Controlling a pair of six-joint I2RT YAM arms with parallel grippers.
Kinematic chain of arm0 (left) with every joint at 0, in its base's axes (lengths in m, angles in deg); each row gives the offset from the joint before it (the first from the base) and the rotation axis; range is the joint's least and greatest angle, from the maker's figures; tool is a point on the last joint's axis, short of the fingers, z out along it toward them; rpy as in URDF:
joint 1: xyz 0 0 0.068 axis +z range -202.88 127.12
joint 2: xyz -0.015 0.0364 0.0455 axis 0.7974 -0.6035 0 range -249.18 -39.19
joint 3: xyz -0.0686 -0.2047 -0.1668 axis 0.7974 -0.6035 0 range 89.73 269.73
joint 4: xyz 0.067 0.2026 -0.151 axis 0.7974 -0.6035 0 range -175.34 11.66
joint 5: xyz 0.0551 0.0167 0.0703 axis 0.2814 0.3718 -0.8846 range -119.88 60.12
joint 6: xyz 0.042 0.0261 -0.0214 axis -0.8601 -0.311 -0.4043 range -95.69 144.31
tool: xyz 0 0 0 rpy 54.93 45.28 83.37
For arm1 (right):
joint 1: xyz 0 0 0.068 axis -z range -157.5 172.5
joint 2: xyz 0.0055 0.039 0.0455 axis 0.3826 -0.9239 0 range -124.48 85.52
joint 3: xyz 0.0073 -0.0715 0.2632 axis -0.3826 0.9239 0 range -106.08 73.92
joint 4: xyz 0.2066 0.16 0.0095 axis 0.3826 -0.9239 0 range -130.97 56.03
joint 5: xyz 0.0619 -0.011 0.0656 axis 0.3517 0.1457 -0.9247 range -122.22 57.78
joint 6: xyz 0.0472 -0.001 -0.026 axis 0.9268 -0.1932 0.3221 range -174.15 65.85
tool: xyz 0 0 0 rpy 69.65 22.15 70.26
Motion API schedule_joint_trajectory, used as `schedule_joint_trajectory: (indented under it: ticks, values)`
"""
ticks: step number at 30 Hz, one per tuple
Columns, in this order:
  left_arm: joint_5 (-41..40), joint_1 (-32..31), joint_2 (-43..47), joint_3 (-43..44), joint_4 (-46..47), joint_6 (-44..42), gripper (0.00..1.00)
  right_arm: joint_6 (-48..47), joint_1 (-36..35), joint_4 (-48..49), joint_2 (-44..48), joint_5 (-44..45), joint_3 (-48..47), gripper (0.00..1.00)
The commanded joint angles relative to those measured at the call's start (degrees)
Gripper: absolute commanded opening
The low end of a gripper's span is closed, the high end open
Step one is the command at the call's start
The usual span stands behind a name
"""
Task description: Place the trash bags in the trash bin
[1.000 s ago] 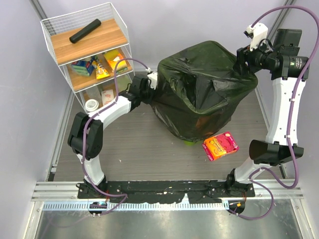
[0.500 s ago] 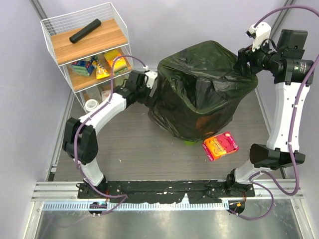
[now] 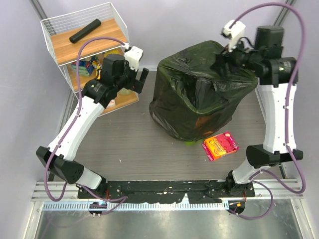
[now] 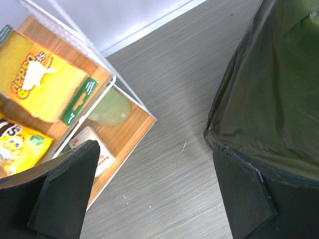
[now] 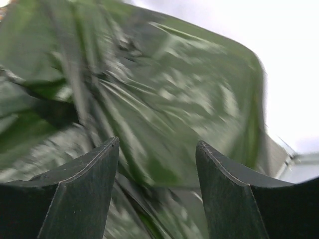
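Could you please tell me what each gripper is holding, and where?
The left gripper is open and empty; the right gripper is at the trash bag's top, grip unclear.

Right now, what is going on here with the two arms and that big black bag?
A large glossy black plastic trash bag is draped over a lime-green plastic bin, which shows only as a sliver at the bag's lower edge. The left hand is open and clear of the bag, up beside the white wire shelf. The right hand is at the bag's top far corner, fingers apart against the film; whether it grips is unclear.
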Motion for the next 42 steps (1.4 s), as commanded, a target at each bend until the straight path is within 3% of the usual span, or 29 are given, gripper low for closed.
schedule_joint_trajectory:
  ticks: [1,15,30,34,42]
  values:
    - [-3.03,0.65,2.17,1.06,-3.61,-0.35,1.0,1.2,-6.34,-1.19,-3.76,3.71,-4.08,0.67]
    - [-3.91,1.53,9.2,-3.16,-3.36,-1.58,1.0,-1.96,-12.86,-5.41,-12.55,10.64,5.05,0.64]
    - [-2.77,1.71,11.93,-10.72,-0.19,-2.02,0.99,-3.28,-14.18,-0.14,-11.68,14.51,19.9,0.65]
    - [-2.07,1.71,11.84,-11.69,0.08,-1.84,1.0,-3.28,-14.27,-0.93,-11.42,14.25,18.85,0.69]
    - [-2.33,1.71,12.37,-12.22,0.25,-2.28,1.0,-2.49,-14.35,-6.55,-10.01,12.93,6.73,0.74]
